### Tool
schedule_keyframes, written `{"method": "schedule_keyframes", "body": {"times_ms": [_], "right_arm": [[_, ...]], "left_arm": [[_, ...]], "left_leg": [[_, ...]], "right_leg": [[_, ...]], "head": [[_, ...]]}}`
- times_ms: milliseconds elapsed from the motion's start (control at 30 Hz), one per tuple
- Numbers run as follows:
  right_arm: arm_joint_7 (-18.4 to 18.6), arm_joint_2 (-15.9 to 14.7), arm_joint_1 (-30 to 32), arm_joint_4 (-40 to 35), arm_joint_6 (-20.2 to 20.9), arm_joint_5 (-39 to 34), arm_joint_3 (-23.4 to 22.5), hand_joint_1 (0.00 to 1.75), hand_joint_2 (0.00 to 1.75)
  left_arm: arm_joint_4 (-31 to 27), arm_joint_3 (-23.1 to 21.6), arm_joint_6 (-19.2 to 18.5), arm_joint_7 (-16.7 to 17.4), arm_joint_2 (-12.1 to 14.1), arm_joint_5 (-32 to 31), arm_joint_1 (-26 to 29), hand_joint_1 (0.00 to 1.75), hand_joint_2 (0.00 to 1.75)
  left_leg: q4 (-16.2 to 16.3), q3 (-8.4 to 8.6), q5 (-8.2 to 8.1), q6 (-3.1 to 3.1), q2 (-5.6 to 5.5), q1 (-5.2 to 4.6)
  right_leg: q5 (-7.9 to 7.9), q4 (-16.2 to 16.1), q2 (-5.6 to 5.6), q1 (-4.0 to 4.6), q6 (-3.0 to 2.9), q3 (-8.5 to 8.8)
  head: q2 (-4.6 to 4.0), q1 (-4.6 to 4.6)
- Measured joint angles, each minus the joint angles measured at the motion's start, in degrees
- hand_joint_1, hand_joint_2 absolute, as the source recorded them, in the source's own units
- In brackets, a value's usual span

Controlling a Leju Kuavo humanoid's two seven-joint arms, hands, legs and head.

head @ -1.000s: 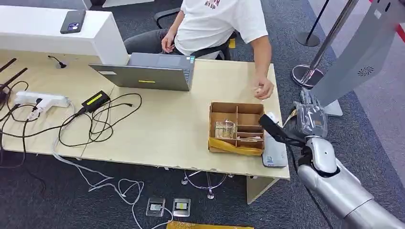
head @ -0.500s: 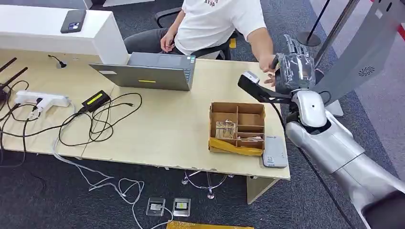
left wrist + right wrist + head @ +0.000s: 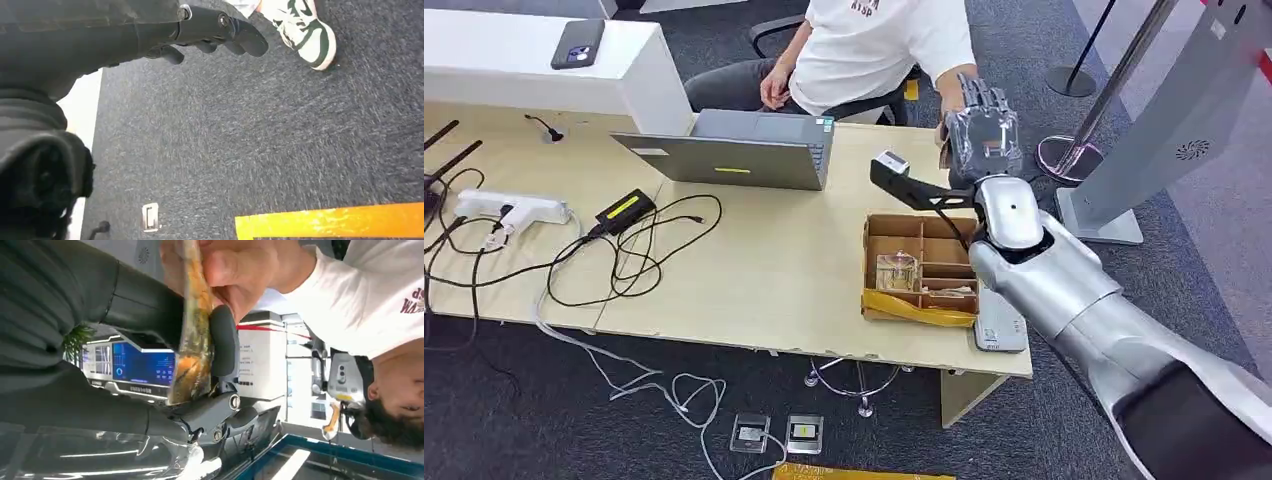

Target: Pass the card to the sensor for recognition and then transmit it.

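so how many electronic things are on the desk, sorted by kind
laptop: 1
phone: 1
power strip: 1
power adapter: 1
card reader: 1
total: 5

Left hand (image 3: 200,30) hangs empty over grey carpet (image 3: 260,130) — a sneaker (image 3: 300,30) (green-and-white) nearby.

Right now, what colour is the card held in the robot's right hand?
Mottled orange and brown, seen edge-on: the card is clearest in the right wrist view, between the right hand and a person's hand.
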Motion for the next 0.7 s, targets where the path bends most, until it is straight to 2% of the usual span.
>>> {"method": "schedule_keyframes", "body": {"times_ms": [133,433,533,700], "right_arm": [[0.11,0.39,0.02,2.58,-2.08,-1.43,0.59,0.0,1.75],[-5.05,-0.66,0.84,3.87,-10.54,-11.79,-2.32,0.0,1.75],[-6.93,-1.95,2.8,0.76,-11.56,-16.42,-4.57,0.0,1.75],[-9.18,-6.17,9.64,-10.7,-12.92,-23.17,-8.77,0.0,1.75]], "left_arm": [[0.0,-0.31,-0.04,0.35,0.04,0.0,0.16,0.0,0.0],[0.0,-1.31,0.07,0.35,-0.09,0.48,0.28,0.0,0.0],[0.0,-1.31,0.22,0.17,-0.17,1.12,0.43,0.0,0.0],[0.0,-1.31,0.04,-0.07,-0.24,1.81,0.48,0.0,0.0]], "left_leg": [[0.0,0.0,0.0,0.0,0.0,0.0],[0.01,0.07,0.0,0.0,0.04,0.0],[0.01,0.07,0.0,0.0,0.04,0.0],[0.01,0.14,-0.02,-0.01,0.01,0.0]], "right_leg": [[0.0,-0.02,-0.01,0.0,0.0,0.0],[0.02,-0.03,0.03,0.0,-0.03,0.0],[0.02,-0.03,0.04,0.0,-0.03,0.0],[0.02,-0.08,0.0,0.01,-0.03,0.07]], "head": [[0.0,0.02],[0.0,0.02],[0.0,0.02],[0.0,0.02]]}}
